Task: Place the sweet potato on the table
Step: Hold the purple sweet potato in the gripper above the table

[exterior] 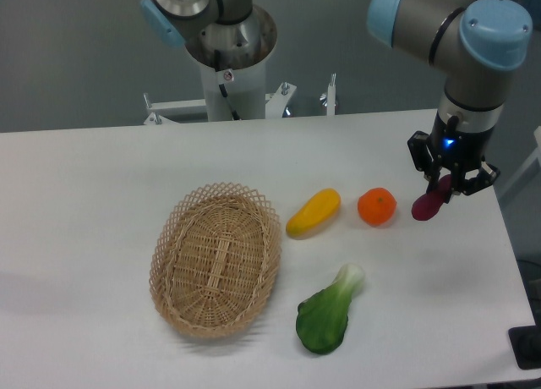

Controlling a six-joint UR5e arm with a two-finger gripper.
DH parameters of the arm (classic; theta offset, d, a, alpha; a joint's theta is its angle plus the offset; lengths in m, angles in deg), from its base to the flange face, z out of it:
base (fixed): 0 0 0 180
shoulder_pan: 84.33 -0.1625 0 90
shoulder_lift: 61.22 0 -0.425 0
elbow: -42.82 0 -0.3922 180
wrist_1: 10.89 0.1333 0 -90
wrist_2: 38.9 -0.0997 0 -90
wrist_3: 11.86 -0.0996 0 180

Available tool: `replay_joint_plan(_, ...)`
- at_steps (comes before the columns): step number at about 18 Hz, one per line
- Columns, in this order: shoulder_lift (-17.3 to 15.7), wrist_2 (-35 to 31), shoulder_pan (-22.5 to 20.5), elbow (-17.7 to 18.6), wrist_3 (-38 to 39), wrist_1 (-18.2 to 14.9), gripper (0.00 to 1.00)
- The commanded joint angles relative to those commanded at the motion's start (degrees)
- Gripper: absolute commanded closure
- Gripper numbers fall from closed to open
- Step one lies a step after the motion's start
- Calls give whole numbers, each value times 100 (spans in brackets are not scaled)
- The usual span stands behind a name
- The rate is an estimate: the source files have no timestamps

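Note:
The sweet potato (428, 203) is a small dark magenta oblong at the right side of the white table (101, 186), tilted. My gripper (445, 184) comes down from above and its fingers are closed around the sweet potato's upper end. Whether the lower end rests on the table I cannot tell.
A round orange fruit (377, 206) lies just left of the sweet potato. A yellow squash-like vegetable (313, 212), a green leafy vegetable (328, 313) and an oval wicker basket (216, 258) sit further left. The table's right edge runs close by the gripper.

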Motion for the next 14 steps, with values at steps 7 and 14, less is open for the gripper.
replay_joint_plan(7, 9, 9, 0, 0, 35, 9, 72)
replay_joint_plan(14, 70, 9, 26, 9, 88, 149, 72)
